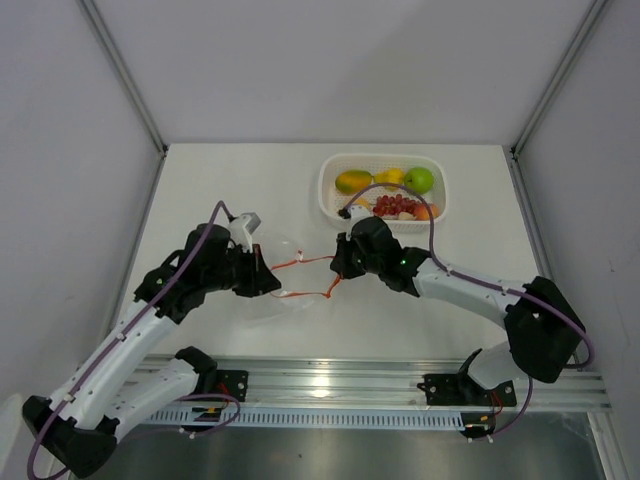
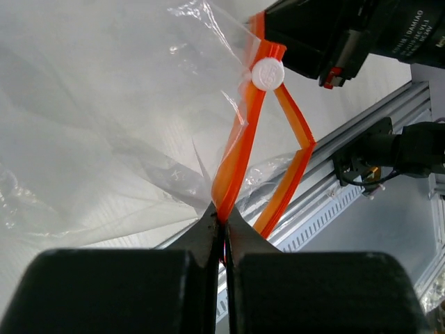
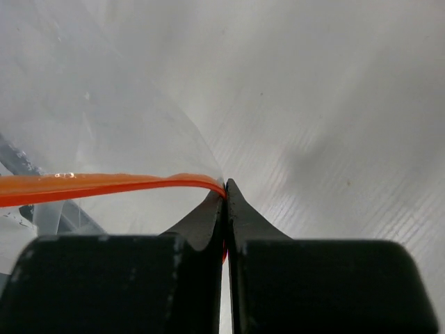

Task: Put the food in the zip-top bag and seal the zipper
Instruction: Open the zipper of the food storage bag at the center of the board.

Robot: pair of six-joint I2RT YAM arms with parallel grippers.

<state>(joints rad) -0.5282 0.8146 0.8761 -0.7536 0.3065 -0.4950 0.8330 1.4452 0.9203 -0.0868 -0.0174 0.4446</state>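
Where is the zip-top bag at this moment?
In the top view, the zip-top bag is near the middle of the table, between the left gripper and the right gripper, both shut on its zipper; the basket lies behind it, rightward.

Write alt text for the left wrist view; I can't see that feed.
The left claw, shut, pinches one side of the clear bag's orange zipper strip; the other side bows away, so the mouth is open. A white slider sits at the strip's far end, where the right claw grips it. Crinkled bag film fills the left.
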